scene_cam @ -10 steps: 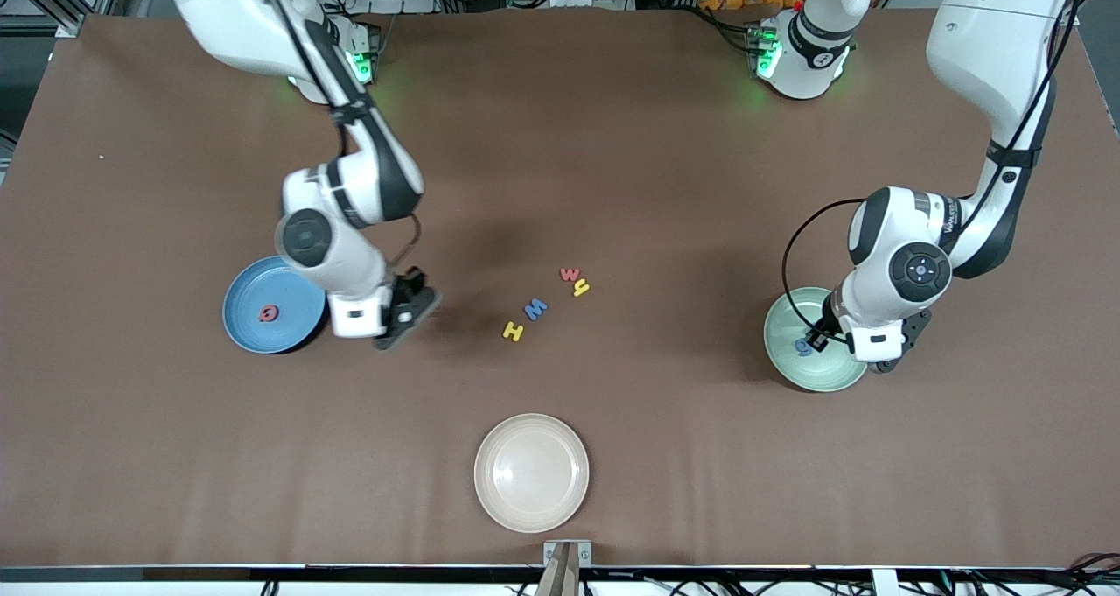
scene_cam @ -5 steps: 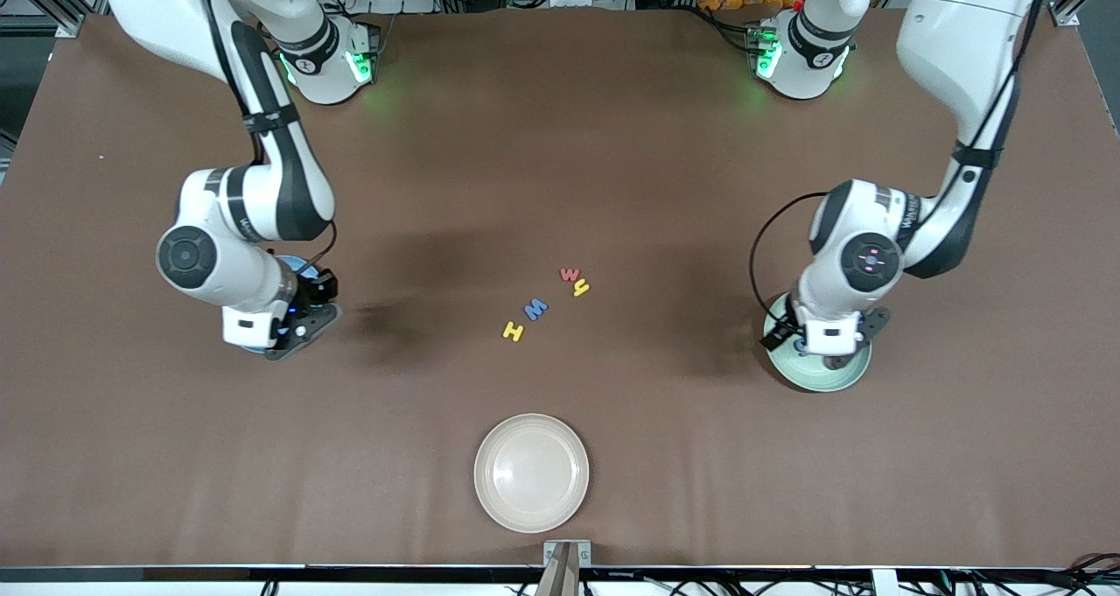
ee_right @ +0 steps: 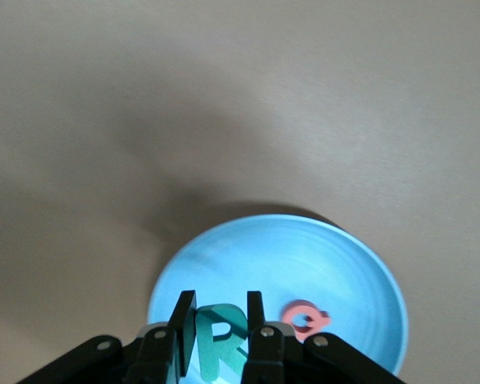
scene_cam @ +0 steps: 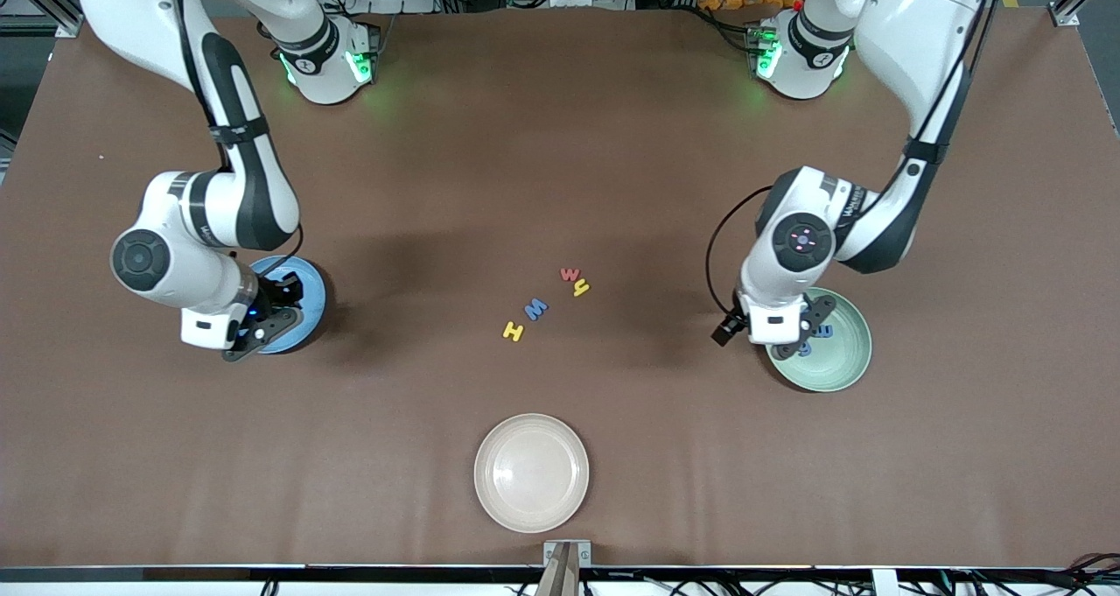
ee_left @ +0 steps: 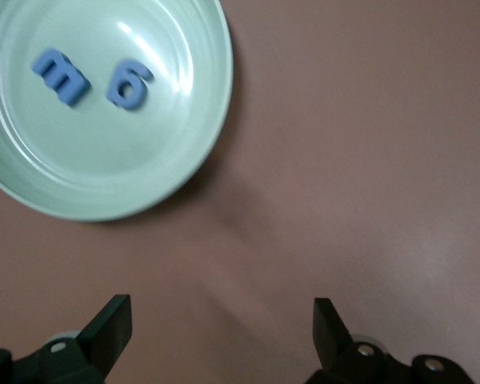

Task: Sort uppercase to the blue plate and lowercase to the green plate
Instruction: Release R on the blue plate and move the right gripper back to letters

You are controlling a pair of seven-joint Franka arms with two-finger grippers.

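Observation:
My right gripper (ee_right: pixel 222 322) is shut on the green R (ee_right: pixel 224 340) and hangs over the blue plate (ee_right: pixel 248 264), where the red Q (ee_right: pixel 304 318) lies. In the front view that gripper (scene_cam: pixel 262 319) covers much of the blue plate (scene_cam: pixel 308 283). My left gripper (ee_left: pixel 222 320) is open and empty over bare table beside the green plate (ee_left: pixel 104 184), which holds the blue m (ee_left: pixel 62 74) and blue g (ee_left: pixel 130 82). Mid-table lie the red w (scene_cam: pixel 570 274), yellow y (scene_cam: pixel 580 288), blue W (scene_cam: pixel 535 308) and yellow H (scene_cam: pixel 513 331).
A cream plate (scene_cam: pixel 531 472) sits near the table's front edge, nearer the front camera than the loose letters. The left gripper (scene_cam: pixel 801 335) hangs at the green plate's (scene_cam: pixel 844 360) rim, on the side toward the letters.
The right arm swung with the green R from just beside the blue plate to above it. The left gripper opened, left a blue letter in the green plate and shifted toward the table's middle.

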